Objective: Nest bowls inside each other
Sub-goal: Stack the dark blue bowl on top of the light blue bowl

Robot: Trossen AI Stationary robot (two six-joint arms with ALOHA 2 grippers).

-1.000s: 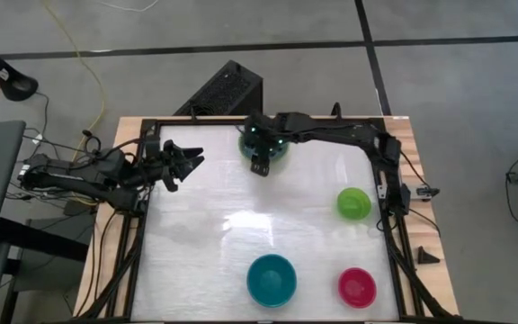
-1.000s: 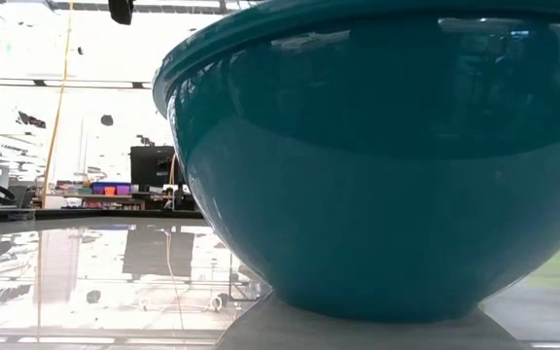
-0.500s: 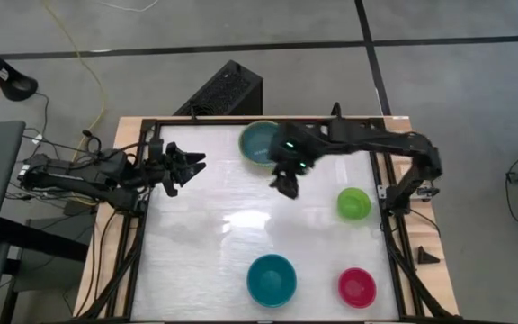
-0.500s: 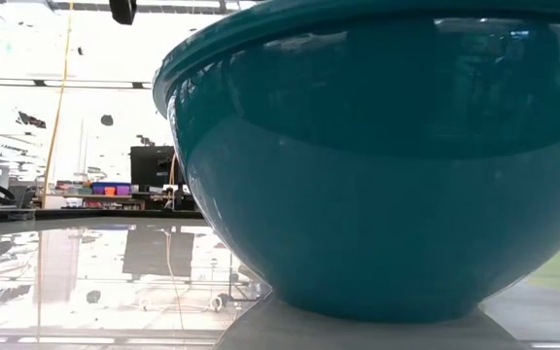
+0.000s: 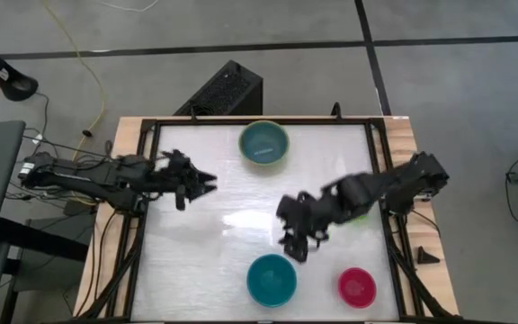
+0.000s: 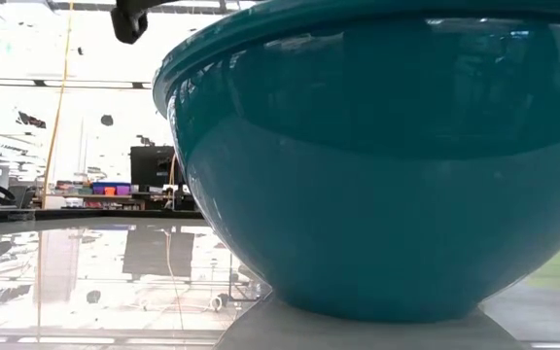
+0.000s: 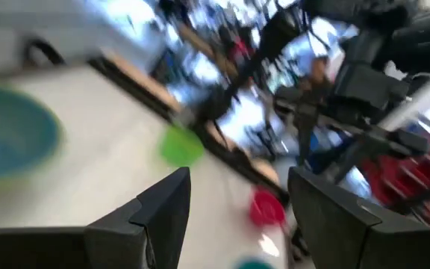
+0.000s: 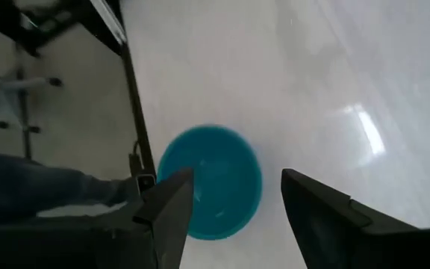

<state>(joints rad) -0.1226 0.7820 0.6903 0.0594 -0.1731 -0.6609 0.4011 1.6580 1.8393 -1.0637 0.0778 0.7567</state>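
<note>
At the far middle of the table a light blue bowl [image 5: 263, 144] sits inside an olive-green bowl, of which only the rim [image 5: 244, 135] shows. A teal bowl [image 5: 271, 279] and a pink bowl [image 5: 357, 286] stand near the front edge. My right arm covers most of the bright green bowl [image 5: 361, 214]. My right gripper [image 5: 295, 245] hangs open above the table, just beyond the teal bowl [image 8: 210, 181], with nothing between its fingers. My left gripper [image 5: 207, 183] is open and empty over the table's left part, pointing level toward the right.
A black frame [image 5: 385, 225] runs round the white tabletop. The left wrist view shows the nested bowls [image 7: 6, 142], the green bowl [image 7: 181, 146] and the pink bowl [image 7: 266, 208] spread across the table. The middle and near left of the table hold nothing.
My right gripper has left the nested bowls at the far edge, risen and swung across the table toward the near edge, ending by the teal bowl. It has stayed open. My left gripper has moved a little toward the table's right. No bowl has moved.
</note>
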